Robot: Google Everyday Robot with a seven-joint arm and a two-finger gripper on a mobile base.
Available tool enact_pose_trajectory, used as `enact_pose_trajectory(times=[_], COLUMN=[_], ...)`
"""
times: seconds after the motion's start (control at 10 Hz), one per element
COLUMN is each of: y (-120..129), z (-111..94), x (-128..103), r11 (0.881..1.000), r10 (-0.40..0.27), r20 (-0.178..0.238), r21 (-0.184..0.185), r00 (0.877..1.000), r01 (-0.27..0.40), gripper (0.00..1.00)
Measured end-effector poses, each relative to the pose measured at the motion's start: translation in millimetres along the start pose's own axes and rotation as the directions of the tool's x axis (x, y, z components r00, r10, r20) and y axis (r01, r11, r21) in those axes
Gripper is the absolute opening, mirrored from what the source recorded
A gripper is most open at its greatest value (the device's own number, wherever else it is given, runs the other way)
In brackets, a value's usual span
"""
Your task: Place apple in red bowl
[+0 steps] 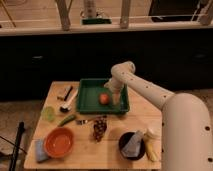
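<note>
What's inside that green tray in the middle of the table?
The green tray holds the apple, with the robot's pincer reaching in beside it. Nothing else shows on the tray's floor, but the patch behind the pincer is hidden.

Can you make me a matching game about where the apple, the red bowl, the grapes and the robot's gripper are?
1. grapes
2. gripper
3. apple
4. red bowl

a. lying in the green tray
b. empty, near the table's front edge
c. down in the tray, close beside the apple
d. mid-table, just in front of the tray

Pairs: 1-d, 2-c, 3-a, 4-b.
</note>
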State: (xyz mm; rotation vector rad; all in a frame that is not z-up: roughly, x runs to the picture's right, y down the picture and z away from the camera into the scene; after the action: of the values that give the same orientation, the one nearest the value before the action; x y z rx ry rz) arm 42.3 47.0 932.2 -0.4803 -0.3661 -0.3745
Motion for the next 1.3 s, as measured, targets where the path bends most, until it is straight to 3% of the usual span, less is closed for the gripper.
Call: enact_pose_trajectory(times=[0.6, 0.7, 1.3], y=[-2.9, -3.7, 0.9], z=[12.2, 15.6, 19.3], x=[-29.1, -34.6, -40.3], r11=[0.995, 0.993, 0.987], r10=[-0.09, -0.107, -0.145], r20=[0.021, 0.023, 0.026], r21=[-0.036, -0.043, -0.064], r00=[0.996, 0.994, 0.989], r01=[0.09, 0.108, 0.147], gripper=[0.79, 0.73, 0.13])
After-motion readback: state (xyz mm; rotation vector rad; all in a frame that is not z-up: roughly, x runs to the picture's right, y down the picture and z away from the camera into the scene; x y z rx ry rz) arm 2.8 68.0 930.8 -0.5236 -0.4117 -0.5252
